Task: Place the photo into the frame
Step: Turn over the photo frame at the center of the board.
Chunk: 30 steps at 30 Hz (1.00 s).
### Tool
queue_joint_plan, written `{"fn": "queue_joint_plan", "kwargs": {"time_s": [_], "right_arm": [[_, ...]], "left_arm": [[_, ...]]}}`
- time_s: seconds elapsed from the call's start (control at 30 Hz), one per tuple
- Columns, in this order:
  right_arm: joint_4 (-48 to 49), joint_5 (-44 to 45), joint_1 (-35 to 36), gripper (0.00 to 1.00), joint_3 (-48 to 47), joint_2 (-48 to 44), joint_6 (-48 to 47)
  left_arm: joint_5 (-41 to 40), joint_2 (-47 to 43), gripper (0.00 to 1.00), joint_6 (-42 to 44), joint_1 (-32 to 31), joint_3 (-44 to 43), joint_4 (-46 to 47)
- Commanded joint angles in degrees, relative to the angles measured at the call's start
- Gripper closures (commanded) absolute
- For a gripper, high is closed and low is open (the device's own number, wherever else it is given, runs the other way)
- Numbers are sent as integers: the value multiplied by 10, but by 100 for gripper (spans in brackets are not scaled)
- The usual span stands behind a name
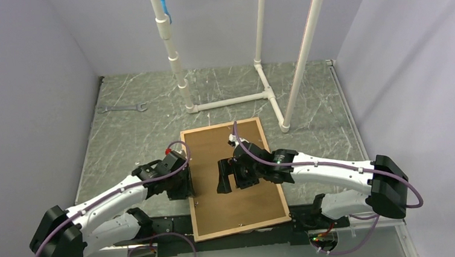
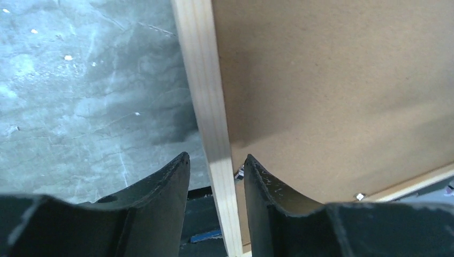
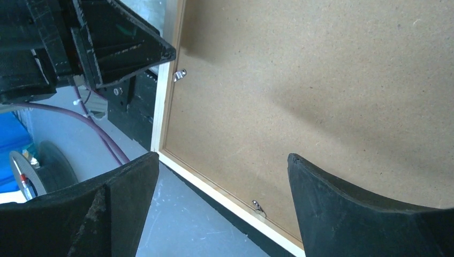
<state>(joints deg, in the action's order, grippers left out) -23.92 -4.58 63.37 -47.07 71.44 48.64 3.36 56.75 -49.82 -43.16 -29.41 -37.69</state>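
Two robot arms reach over a grey marbled worktop (image 1: 135,141). On it the frame (image 1: 213,127) lies face down, its long axis running from the robot's near edge away toward a white pipe structure (image 1: 229,101). A brown hardboard backing panel (image 1: 214,147) fills the whole opening. The photo is not visible anywhere; it may lie under that panel, but this cannot be told. The left claw (image 2: 217,156) sits at the frame's left side and straddles the long wooden strip. One finger is outside over the worktop and one inside over the panel, with a sliver of space showing on each side, so it is released and grasps nothing. The strip runs straight through that gap, lengthwise away from the claw. The right claw (image 3: 224,156) hovers above the middle of the panel, spread wide and empty, aimed toward the near left corner. The left arm is clearly the nearer one to the left strip, so closing on that strip looks like its job.
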Motion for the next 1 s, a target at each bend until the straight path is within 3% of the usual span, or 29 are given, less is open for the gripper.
{"fn": "queue_joint_plan", "kwargs": {"time_s": [0.0, 0.23, 0.43, 0.63, 0.8, 0.97], "right_arm": [[29, -27, -2, 8, 4, -9, 7], [30, -33, -2, 8, 6, -10, 7], [52, -45, 7, 8, 9, -15, -33], [2, 33, 72, 7, -58, 19, -129], [-58, 193, 171, 3, -152, 60, -191], [-56, 336, 276, 0, -210, 72, -255]], "left_arm": [[-32, 40, 56, -11, -3, -11, -4], [-32, 95, 70, -7, -6, -10, 44], [-20, 84, 99, -17, -8, -11, 57], [-27, 19, 100, -36, -8, -53, 27], [-32, -9, 100, -40, -8, -95, -4], [-32, -5, 100, -36, -8, -128, -23]]}}
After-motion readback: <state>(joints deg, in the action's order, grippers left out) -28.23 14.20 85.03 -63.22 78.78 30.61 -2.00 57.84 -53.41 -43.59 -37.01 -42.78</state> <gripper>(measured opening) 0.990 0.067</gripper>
